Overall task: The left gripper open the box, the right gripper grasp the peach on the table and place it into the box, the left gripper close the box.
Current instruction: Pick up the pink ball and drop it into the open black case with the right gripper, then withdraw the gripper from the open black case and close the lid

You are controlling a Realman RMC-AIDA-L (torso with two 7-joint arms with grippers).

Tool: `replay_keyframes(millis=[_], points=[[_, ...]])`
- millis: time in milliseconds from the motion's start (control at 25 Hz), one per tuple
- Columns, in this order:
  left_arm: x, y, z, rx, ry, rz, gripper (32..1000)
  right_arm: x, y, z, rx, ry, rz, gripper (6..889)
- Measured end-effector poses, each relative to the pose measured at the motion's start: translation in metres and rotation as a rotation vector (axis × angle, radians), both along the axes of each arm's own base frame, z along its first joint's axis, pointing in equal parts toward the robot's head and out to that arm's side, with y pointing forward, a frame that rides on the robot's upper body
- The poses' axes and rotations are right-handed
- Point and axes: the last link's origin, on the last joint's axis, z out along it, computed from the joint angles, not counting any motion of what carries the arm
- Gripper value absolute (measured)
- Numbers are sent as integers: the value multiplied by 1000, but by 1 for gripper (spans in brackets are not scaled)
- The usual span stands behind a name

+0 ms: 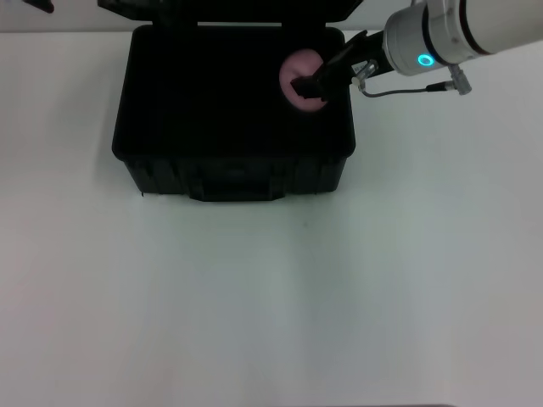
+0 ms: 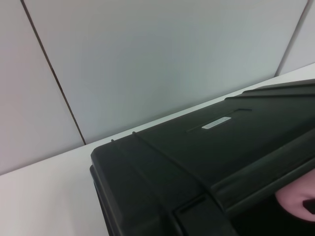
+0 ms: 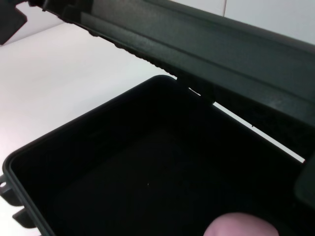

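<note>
While I watch, box [image 1: 233, 161] open, right gripper [image 1: 307, 87] clamped on peach [image 1: 299, 69] over far-right interior, left gripper [image 1: 40, 5] far left, grip unclear.

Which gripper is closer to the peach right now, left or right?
Right. The right gripper is clamped on the peach, holding it over the open box near its right rear corner. The left gripper sits far off at the head view's top-left edge, beyond the box's left rear.
</note>
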Motion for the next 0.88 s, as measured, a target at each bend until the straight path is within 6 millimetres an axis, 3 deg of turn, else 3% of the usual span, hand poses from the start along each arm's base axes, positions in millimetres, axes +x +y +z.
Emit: replay_keyframes(millis=[280,520,600,880], points=[[0,0,0,0,0,-1,424,-2,1,0,-2,-3,5,310],[0,0,0,0,0,-1,427,-3,1,-1,-4,-5,6,538],[0,0,0,0,1,-1,428,-3,1,-1,-4,-5,6,751],[-3,0,0,0,2,5,430,-5,0,0,-17,-5,9,871]])
